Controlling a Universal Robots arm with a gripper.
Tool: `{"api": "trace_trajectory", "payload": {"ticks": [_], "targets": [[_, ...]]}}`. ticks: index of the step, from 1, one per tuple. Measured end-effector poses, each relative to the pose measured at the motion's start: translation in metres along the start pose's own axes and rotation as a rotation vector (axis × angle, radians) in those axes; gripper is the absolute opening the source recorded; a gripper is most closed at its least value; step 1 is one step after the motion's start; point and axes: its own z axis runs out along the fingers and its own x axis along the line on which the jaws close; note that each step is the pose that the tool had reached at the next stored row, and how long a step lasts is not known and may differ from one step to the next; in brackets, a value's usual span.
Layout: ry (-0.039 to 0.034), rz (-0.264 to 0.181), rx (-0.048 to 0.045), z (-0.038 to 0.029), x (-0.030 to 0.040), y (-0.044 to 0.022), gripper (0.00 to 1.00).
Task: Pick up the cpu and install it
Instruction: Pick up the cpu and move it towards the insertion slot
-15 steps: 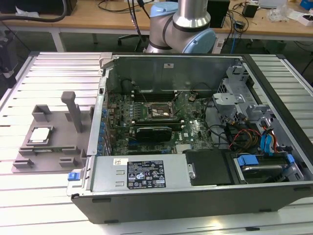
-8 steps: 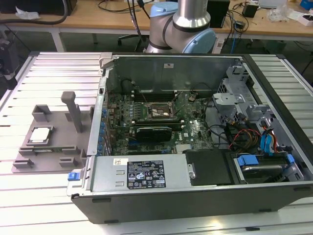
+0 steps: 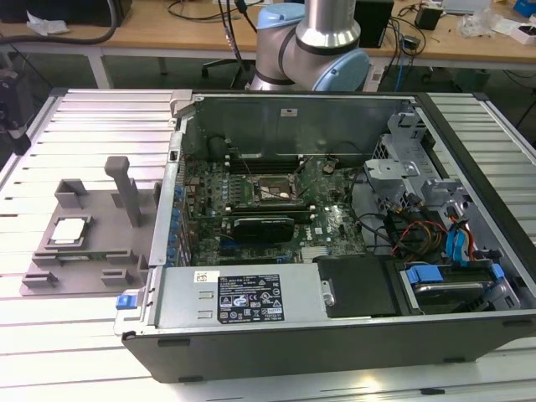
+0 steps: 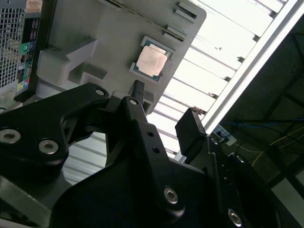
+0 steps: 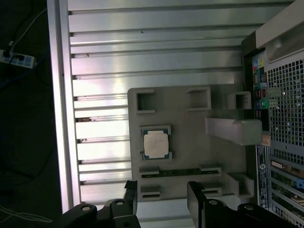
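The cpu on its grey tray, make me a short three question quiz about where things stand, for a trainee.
1. True or false: the cpu already sits in the motherboard.
2. The gripper is: A) shut on the cpu, B) open and empty, C) shut on a cable.
3. Fill in: the grey tray lies on the exterior view's ____ of the computer case.
Key: 1 false, it lies on the grey tray; 2 B; 3 left.

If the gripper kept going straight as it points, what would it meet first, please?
The gripper would probably meet the grey tray, close beside the cpu; depth is unclear.
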Motion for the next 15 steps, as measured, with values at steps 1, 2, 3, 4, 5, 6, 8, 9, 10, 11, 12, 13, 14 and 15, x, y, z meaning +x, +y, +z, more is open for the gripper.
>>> {"api": "trace_trajectory", "payload": {"ticks": [1,2,3,4,5,6,8,9,10,11,12,13,14,15], "targets": [[0.0,0.0,0.0,0.0003,0.0,0.0,0.54],[0.0001,0.0,0.0001,0.0007,0.0,0.0,0.54],[0.0002,0.0,0.0001,0.001,0.0001,0.0,0.54],[0.0001,0.0,0.0001,0.0013,0.0001,0.0,0.54],[0.0002,0.0,0.0001,0.0017,0.0001,0.0,0.54],[0.0001,0.0,0.0,0.0021,0.0001,0.0,0.54],[0.0002,0.0,0.0001,0.0028,0.0001,0.0,0.54],[0.0001,0.0,0.0,0.0033,0.0001,0.0001,0.54],[0.0001,0.0,0.0001,0.0036,0.0001,0.0001,0.54],[0.0002,0.0,0.0001,0.0042,0.0001,0.0001,0.54],[0.0001,0.0,0.0001,0.0048,0.0002,0.0001,0.54],[0.0002,0.0,0.0001,0.0052,0.0002,0.0001,0.54],[0.0001,0.0,0.0001,0.0057,0.0002,0.0001,0.54],[0.0001,0.0,0.0001,0.0062,0.0002,0.0001,0.54]]}}
